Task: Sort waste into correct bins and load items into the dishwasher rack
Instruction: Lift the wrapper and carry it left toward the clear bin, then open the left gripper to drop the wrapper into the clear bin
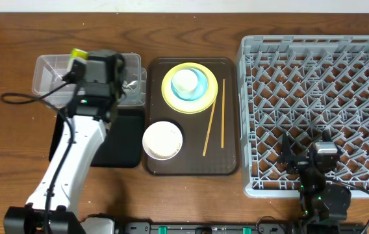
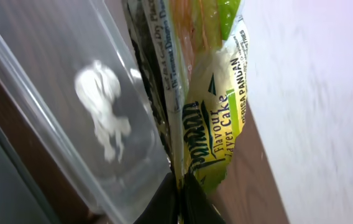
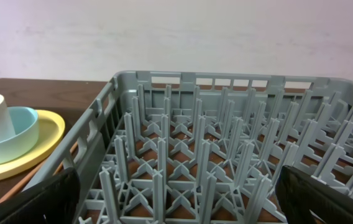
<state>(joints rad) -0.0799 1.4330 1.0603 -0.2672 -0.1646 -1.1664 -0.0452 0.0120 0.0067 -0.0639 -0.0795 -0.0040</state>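
Snack wrapper, yellow-green, printed "Pandan Flavour Layer Cake": pinched in the left jaws, up over the clear plastic tub at abt 10 o'clock on the table (clock per overhead view, 12 = far edge). In left wrist view the dark fingertips are closed on one end of the wrapper and the rest sticks out past them, alongside the tub wall; can't tell if it touches. Crumpled white napkin lies inside the tub.

Black tray sits at 6 o'clock of the tub, just beside it, partly hidden under the left arm. Brown serving tray is mid-table, at 3 o'clock of both bins. On it:
- yellow plate at the 12 o'clock end, w/ light blue bowl on it and white cup in the bowl
- white bowl at abt 7 o'clock of the plate
- two wooden chopsticks at 3–4 o'clock of the plate, one straight along the tray edge, the other slanted, close at the 12 end and spreading toward 6

Grey dishwasher rack fills the 3 o'clock side of the table, just beside the serving tray. Right jaws stand wide apart, nothing btw them, over the rack's 6 o'clock half; right wrist view shows one finger at each lower corner w/ the pegs between.
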